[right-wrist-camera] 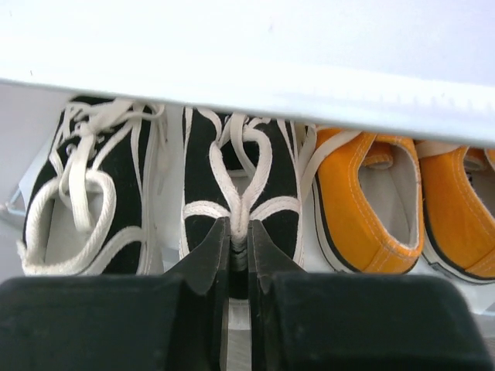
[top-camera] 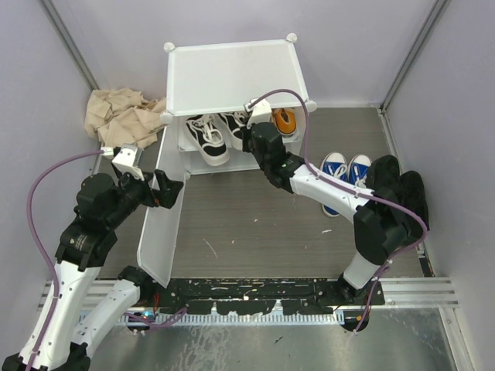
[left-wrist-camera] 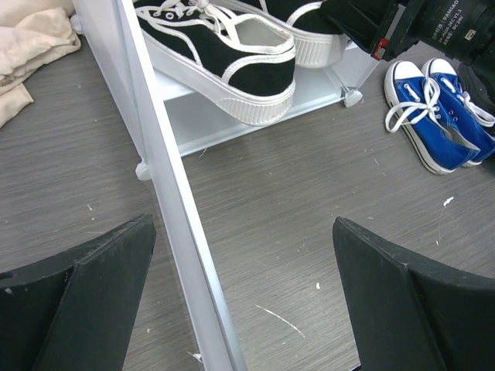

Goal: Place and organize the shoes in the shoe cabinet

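The shoe cabinet (top-camera: pixel 232 76) stands at the back with its door (top-camera: pixel 158 224) swung out to the left. On its upper level lie two black shoes with white trim (right-wrist-camera: pixel 77 201) (right-wrist-camera: pixel 236 166) and an orange pair (right-wrist-camera: pixel 363 205). My right gripper (right-wrist-camera: pixel 238 232) reaches in and is shut on the white heel rim of the second black-and-white shoe. A blue pair (top-camera: pixel 344 174) sits on the floor to the right. My left gripper (left-wrist-camera: pixel 244 224) is open, and the door's edge (left-wrist-camera: pixel 174 201) runs between its fingers, close to the left one.
A beige cloth (top-camera: pixel 120 116) lies bunched left of the cabinet. Dark shapes that look like black shoes (top-camera: pixel 398 185) sit beside the blue pair, against my right arm. Grey walls close in both sides.
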{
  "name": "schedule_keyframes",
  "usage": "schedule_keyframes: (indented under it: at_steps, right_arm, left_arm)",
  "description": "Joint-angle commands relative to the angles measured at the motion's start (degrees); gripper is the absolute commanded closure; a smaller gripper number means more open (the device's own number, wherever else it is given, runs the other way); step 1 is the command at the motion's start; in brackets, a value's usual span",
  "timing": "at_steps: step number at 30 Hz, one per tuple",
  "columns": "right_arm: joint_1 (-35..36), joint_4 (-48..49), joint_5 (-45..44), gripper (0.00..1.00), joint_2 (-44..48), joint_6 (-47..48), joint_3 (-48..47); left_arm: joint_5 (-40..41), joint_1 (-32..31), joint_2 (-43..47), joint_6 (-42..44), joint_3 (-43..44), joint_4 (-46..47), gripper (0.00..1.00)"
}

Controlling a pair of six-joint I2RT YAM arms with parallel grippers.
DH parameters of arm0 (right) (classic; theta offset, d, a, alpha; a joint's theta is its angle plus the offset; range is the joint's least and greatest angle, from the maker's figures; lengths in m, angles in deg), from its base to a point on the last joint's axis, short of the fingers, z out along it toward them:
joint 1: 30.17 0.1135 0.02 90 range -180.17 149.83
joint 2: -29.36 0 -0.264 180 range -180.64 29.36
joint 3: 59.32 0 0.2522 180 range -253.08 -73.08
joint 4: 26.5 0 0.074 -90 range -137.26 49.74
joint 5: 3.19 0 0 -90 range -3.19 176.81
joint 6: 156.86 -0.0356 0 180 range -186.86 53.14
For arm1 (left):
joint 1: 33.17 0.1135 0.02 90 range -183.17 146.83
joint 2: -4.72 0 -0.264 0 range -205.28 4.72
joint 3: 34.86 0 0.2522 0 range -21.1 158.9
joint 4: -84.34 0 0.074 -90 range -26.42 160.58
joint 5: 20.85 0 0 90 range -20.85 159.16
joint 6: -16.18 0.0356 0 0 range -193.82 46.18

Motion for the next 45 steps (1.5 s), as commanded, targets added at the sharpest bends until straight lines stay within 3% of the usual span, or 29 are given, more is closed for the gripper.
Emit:
schedule_keyframes:
  at_steps: [1,11,12,14,16,21,28,45]
  right_arm:
    - [0.1,14.5,-4.0,0.99,-1.0,0.2,-1.5]
    - [0.1,19.0,-5.8,0.99,-10.0,3.4,-4.7]
    - [0.1,18.9,-5.9,0.95,-10.0,3.4,-4.3]
    - [0.2,19.2,-5.9,0.71,-9.0,3.5,-2.8]
    - [0.6,19.6,-5.7,0.55,-6.8,4.2,-0.2]
    - [2.6,18.8,-1.6,0.37,2.7,6.0,6.2]
    - [3.2,9.5,17.7,0.34,11.1,8.6,8.8]
    - [3.0,7.1,22.7,0.34,-3.2,9.6,-3.1]
  left_arm:
    - [0.8,0.1,0.2,0.4,-0.7,-1.7,0.02]
    - [1.0,0.1,0.2,0.5,-0.6,-2.0,0.02]
    - [1.0,0.1,0.2,0.4,-0.4,-2.1,0.02]
    - [1.1,0.1,0.4,0.5,-0.4,-2.2,0.02]
    - [1.2,0.1,0.4,0.5,-0.5,-2.2,0.02]
    - [1.1,0.1,0.4,0.5,-0.4,-2.1,0.02]
    - [0.5,0.1,0.3,0.2,-0.6,-1.7,0.02]
    - [0.6,0.1,0.5,0.1,-0.4,-1.6,0.02]
